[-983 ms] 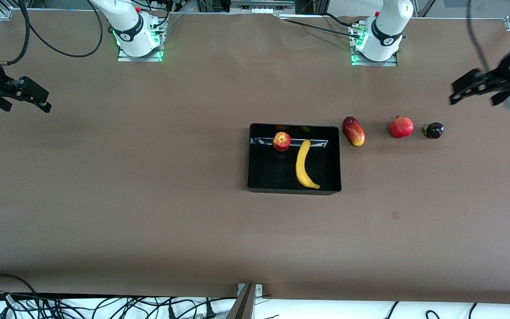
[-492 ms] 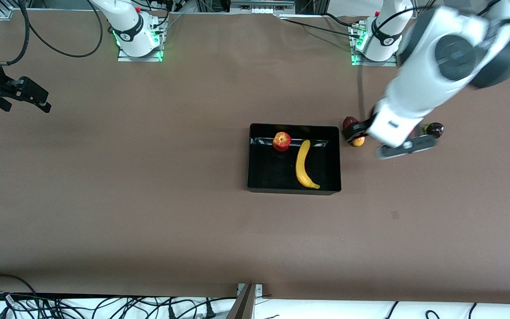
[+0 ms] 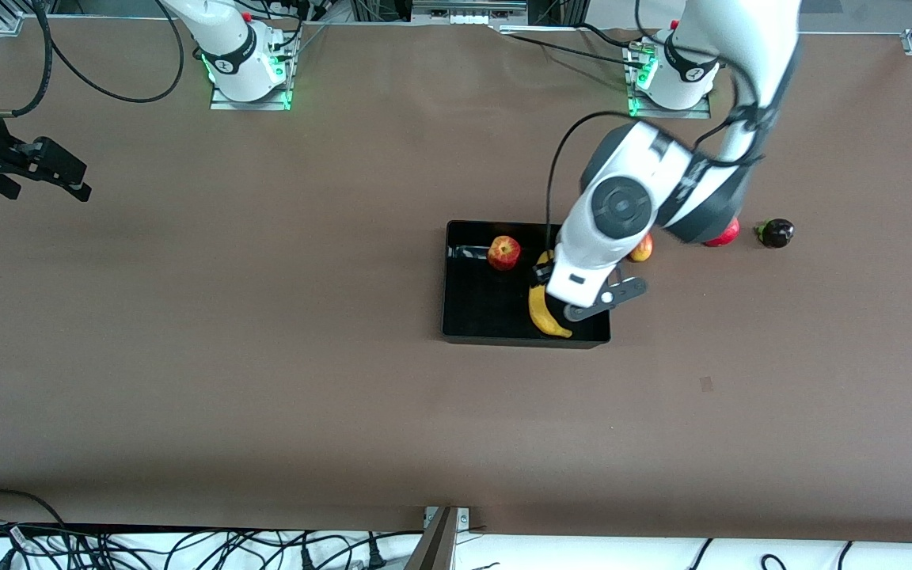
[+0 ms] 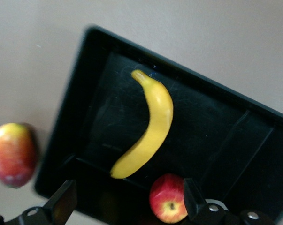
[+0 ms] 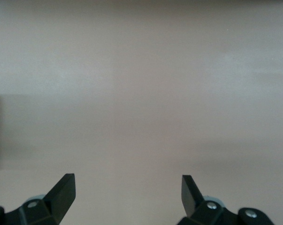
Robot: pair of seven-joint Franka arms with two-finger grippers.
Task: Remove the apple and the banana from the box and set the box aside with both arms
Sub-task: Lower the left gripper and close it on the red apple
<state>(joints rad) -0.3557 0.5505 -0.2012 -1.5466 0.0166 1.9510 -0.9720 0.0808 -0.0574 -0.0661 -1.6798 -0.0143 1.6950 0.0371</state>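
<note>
Now left tool [image 4: 127,206] spread wide, empty, above banana [image 3: 539,313] and apple [image 3: 503,252] inside box [image 3: 456,317] at frame centre. Right tool [image 3: 44,170] wide too, waiting over bench [image 3: 266,356], upper left of frame.

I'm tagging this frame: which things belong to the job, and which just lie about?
Job: apple and banana in the box; left gripper open over it; right gripper open, waiting.
Lying about: oblong red-yellow fruit, round red fruit, dark fruit.
</note>
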